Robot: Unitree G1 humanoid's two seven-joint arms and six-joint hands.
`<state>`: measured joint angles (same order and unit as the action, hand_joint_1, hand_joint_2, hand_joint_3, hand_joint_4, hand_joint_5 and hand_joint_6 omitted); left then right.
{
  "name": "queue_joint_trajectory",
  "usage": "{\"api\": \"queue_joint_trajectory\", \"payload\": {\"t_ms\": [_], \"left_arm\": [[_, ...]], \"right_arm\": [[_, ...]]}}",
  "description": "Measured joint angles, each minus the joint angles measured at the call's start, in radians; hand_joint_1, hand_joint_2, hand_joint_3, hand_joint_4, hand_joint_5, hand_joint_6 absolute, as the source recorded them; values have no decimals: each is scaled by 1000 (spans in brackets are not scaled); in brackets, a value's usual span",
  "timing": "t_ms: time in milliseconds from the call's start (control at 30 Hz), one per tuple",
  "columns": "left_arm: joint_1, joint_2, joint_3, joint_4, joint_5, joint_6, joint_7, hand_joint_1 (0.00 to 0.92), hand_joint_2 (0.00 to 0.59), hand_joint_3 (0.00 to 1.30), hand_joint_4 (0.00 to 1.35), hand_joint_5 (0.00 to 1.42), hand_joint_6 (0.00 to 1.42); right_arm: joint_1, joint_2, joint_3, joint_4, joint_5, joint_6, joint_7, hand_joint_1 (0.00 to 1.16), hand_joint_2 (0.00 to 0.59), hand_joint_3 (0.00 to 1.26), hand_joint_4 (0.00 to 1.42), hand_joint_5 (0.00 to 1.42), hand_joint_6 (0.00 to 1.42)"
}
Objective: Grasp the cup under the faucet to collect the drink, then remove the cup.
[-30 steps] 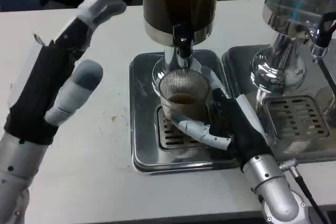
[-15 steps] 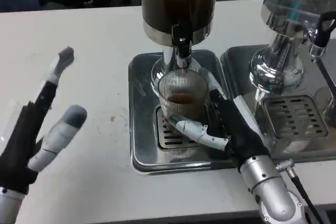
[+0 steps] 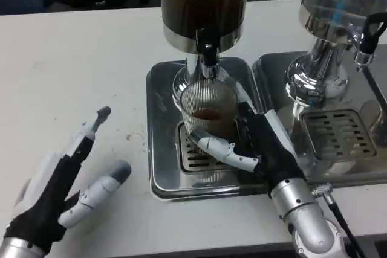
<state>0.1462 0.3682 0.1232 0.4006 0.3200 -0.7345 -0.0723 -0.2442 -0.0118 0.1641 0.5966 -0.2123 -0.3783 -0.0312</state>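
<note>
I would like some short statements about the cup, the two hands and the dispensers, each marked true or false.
1. The right hand grips the ribbed cup. True.
2. The cup is empty. False: brown drink lies in its bottom.
3. The cup stands under the faucet of the dark dispenser. True.
4. The left hand holds a spoon. False: it holds nothing, fingers spread above the white table.
5. The second drip tray carries another cup. False: its grate is bare.
</note>
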Motion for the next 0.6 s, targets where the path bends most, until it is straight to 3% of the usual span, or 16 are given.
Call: {"api": "queue_joint_trajectory", "payload": {"t_ms": [600], "left_arm": [[24, 9, -25, 21, -5, 8, 26, 0, 137, 0, 0, 0, 0]], "right_arm": [[-77, 28, 7, 112, -1, -28, -34, 805, 180, 0, 0, 0, 20]]}}
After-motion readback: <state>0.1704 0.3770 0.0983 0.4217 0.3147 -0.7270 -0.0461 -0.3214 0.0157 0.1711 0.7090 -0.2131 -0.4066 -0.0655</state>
